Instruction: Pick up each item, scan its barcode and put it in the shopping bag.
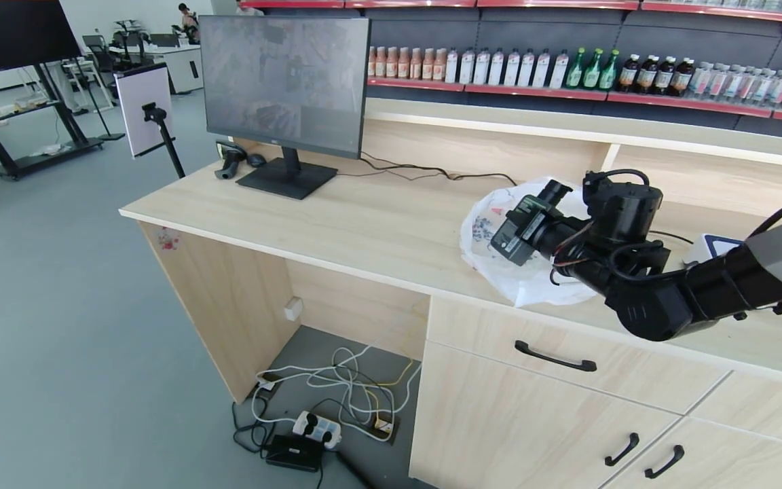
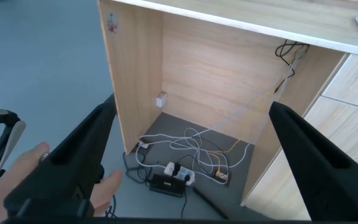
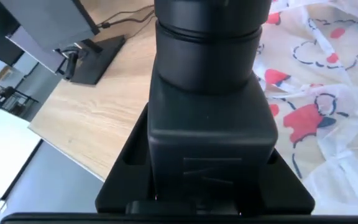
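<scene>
Crinkled, thin white plastic shopping bag (image 1: 482, 227) lies on smooth pale wooden counter (image 1: 364, 217).

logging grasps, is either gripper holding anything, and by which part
The left gripper is open and holds nothing; the right gripper holds a black object.

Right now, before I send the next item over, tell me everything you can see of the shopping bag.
The shopping bag is thin, crinkly white plastic, slightly see-through, printed with red and blue shapes. It lies slumped and rumpled on the light wooden counter, near the front edge above the drawers. The right arm hangs over its middle and hides part of it; whether they touch, I cannot tell. Nor can I tell where its mouth is or whether anything lies inside.
</scene>
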Controlling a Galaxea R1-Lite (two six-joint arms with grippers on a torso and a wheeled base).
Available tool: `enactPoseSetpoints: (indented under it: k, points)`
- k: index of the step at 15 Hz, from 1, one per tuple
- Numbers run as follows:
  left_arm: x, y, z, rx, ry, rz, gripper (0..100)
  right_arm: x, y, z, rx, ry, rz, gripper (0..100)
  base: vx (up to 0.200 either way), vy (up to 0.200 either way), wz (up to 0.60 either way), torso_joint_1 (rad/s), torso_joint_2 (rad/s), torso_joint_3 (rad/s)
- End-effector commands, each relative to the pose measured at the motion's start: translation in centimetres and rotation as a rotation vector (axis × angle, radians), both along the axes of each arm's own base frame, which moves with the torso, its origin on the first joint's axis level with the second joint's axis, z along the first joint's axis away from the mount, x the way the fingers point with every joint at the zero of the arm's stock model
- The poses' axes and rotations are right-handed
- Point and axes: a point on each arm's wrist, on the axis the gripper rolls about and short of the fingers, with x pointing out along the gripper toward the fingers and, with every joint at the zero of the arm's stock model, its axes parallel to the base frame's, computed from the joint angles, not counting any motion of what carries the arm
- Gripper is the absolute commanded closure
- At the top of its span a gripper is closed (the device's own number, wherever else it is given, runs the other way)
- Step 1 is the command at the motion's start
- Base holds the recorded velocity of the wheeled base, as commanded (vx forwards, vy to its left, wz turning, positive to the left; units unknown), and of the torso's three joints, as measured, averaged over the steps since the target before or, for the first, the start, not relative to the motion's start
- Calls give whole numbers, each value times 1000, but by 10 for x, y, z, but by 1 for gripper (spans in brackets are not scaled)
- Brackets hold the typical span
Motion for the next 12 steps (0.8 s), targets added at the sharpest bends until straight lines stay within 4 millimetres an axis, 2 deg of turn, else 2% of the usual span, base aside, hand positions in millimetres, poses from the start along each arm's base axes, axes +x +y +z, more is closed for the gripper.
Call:
enactPoseSetpoints:
  k: [1,2,5,11,12]
  points:
    - [0,0,0,0,-1,0,0,15,-7,2,7,-13,-39,100,0,0,0,0,0,0]
    - [0,0,0,0,-1,0,0,25,-15,-2,8,-11,-94,100,0,0,0,0,0,0]
    - [0,0,0,-2,-1,0,0,37,-25,-15,7,6,-154,100,0,0,0,0,0,0]
    - [0,0,0,0,-1,0,0,41,-26,-30,-3,42,-159,100,0,0,0,0,0,0]
    - [0,0,0,0,-1,0,0,43,-26,-39,-8,60,-160,100,0,0,0,0,0,0]
